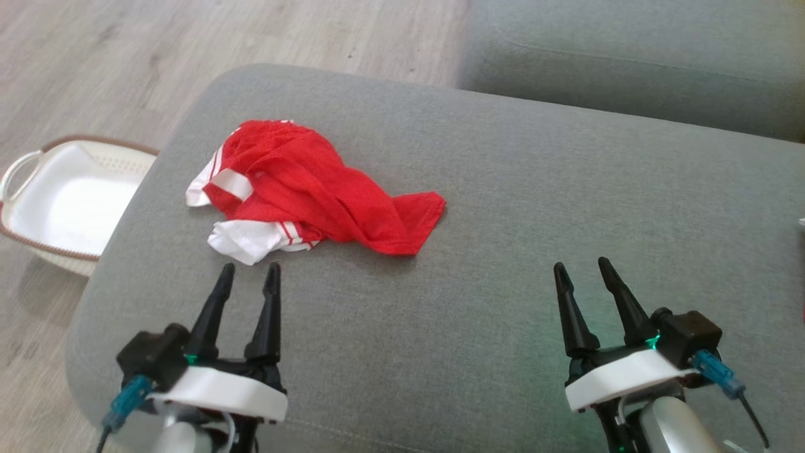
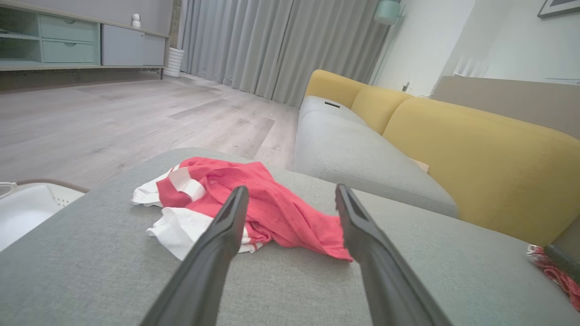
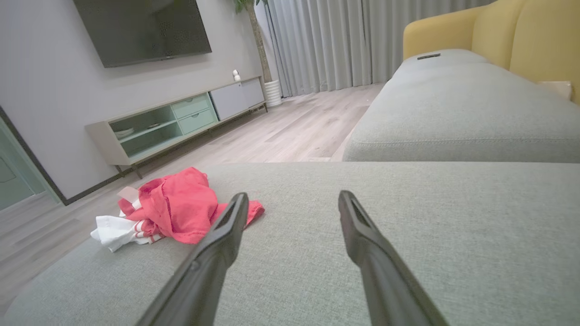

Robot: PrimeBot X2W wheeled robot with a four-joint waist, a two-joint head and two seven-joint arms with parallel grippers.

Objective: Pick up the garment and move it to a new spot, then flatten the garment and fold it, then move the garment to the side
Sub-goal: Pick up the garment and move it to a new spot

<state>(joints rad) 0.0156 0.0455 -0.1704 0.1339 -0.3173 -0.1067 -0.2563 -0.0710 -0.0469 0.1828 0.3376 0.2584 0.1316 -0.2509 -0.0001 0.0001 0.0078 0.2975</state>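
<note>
Red-and-white garment [image 1: 302, 189] lies crumpled in the upper left of the head view, on the grey cushion [image 1: 503, 220], not held. Left gripper [image 1: 250, 269] sits lower left, fingers spread with nothing between them, tips just below the garment's white edge, apart from it. Right gripper [image 1: 582, 264] sits lower right, fingers also spread and empty, over bare cushion, well apart from the garment. White basket [image 1: 69, 201] sits at the left edge on the wood floor [image 1: 94, 63]. In the left wrist view the garment [image 2: 272, 203] is centre frame behind the parted fingers; in the right wrist view it [image 3: 176, 208] is centre left.
</note>
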